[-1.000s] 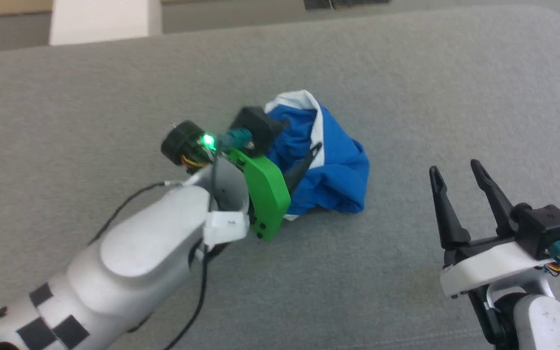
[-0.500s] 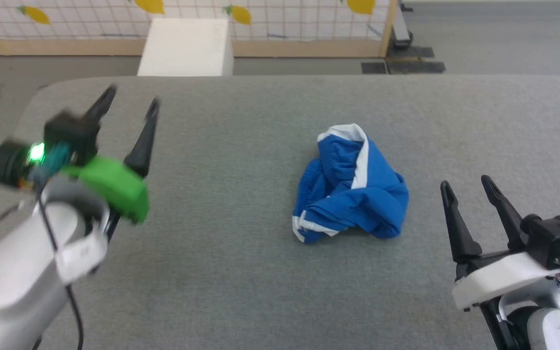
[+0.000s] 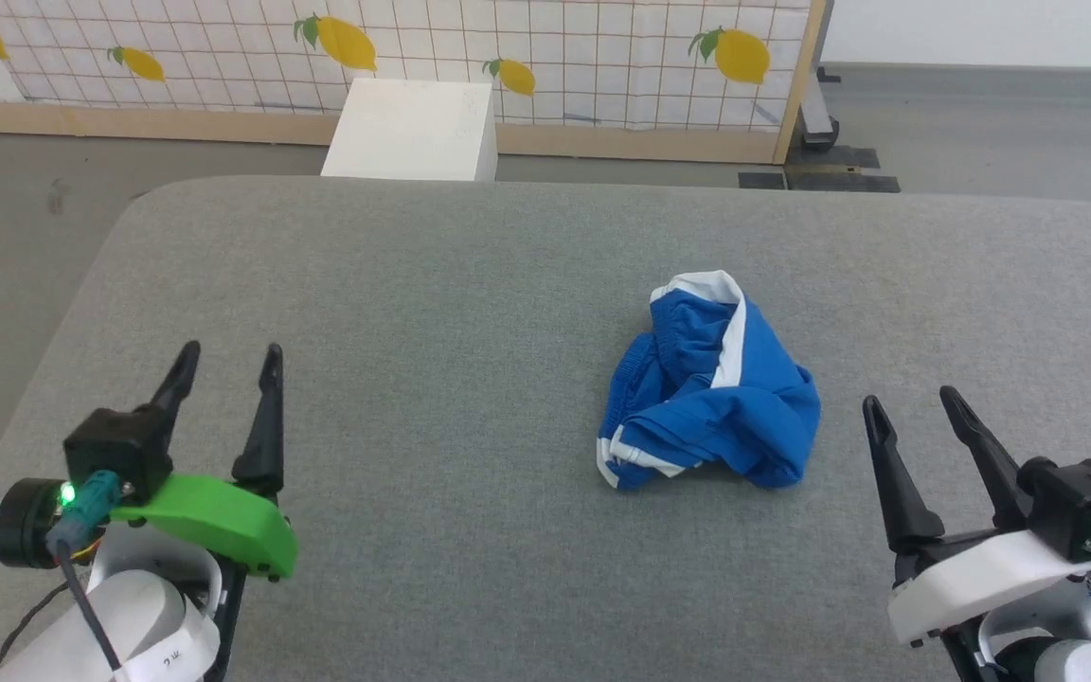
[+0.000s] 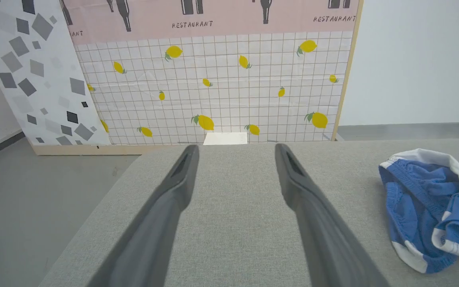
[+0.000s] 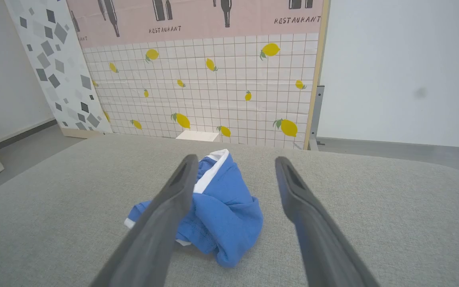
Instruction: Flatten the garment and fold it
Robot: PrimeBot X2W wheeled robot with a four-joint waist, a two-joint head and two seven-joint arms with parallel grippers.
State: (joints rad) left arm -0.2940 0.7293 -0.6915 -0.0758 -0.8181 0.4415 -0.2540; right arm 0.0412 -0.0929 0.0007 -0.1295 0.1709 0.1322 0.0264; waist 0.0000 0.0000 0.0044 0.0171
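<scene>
Grey cushion [image 3: 413,284] bearing crumpled garment [image 3: 711,407], flattening unstarted; left gripper [image 3: 229,352], right gripper [image 3: 910,398] agape, empty; next, pinch opposite hems

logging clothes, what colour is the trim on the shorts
White, on bright blue shorts; clearest in the head view.

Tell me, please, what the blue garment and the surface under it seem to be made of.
The garment: soft, matte woven or knit cloth, judging by its limp crumpled folds and gathered waistband. The surface: grey matte textile covering, with fine weave showing; rounded edges suggest padding, perhaps.
</scene>
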